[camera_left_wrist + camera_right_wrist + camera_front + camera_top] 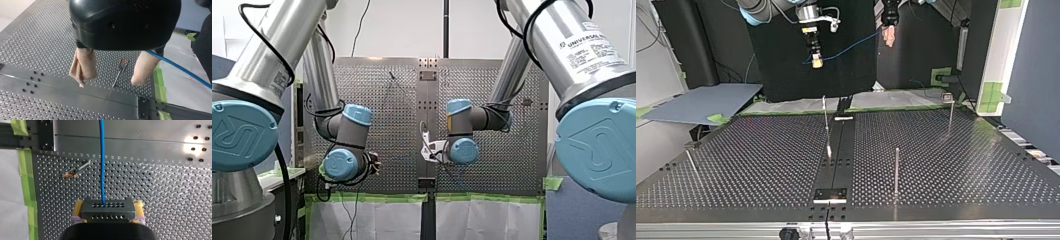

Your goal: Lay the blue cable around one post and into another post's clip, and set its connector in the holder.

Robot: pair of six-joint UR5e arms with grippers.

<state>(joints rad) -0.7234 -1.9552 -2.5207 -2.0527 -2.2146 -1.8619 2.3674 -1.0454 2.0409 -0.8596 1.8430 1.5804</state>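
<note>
One perforated table (961,165) carries four thin posts in the top view: a leaning post (692,165) at lower left, a middle post (826,125), an upright post (896,170) right of centre and a clip-headed post (950,117) at the right. It also carries two small plates, a near plate (831,194) at bottom centre and a far plate (843,118) above it. There are two arms, my left arm (347,135) and my right arm (472,120), two grippers, my right gripper (817,61) at top centre and my left gripper (889,36) beside it, one blue cable (851,47) and one connector (112,212).
</note>
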